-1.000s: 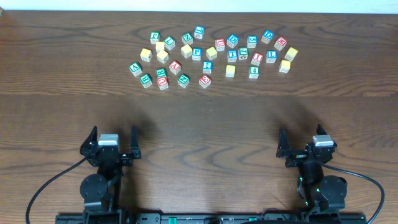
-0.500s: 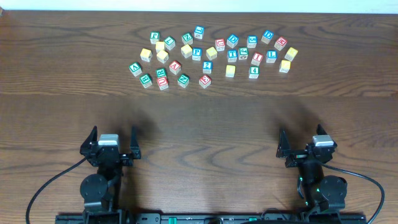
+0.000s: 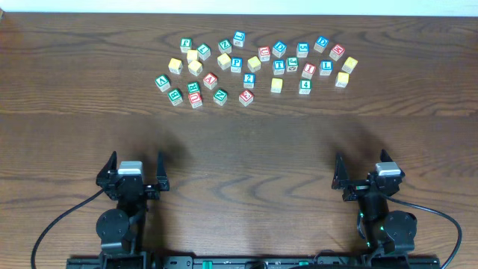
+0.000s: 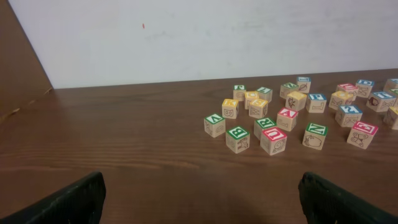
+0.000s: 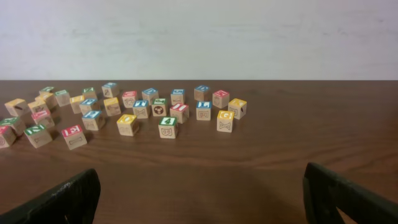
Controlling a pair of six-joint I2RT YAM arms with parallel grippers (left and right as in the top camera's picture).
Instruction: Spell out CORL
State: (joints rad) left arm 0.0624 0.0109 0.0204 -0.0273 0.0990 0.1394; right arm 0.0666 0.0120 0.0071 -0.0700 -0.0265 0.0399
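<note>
Several wooden letter blocks [image 3: 254,67] lie scattered in a loose cluster at the far middle of the table. Among them are a red C block [image 3: 264,53], a blue L block [image 3: 326,67] and a green R block [image 3: 193,87]; other letters are too small to read. The cluster shows ahead in the left wrist view [image 4: 292,118] and in the right wrist view [image 5: 143,112]. My left gripper [image 3: 137,161] [image 4: 199,199] is open and empty near the front edge. My right gripper [image 3: 361,161] [image 5: 199,199] is open and empty too. Both are far from the blocks.
The brown wooden table [image 3: 239,142] has a wide bare strip between the blocks and both grippers. A white wall [image 4: 199,37] stands behind the table's far edge. Black cables run from the arm bases at the front.
</note>
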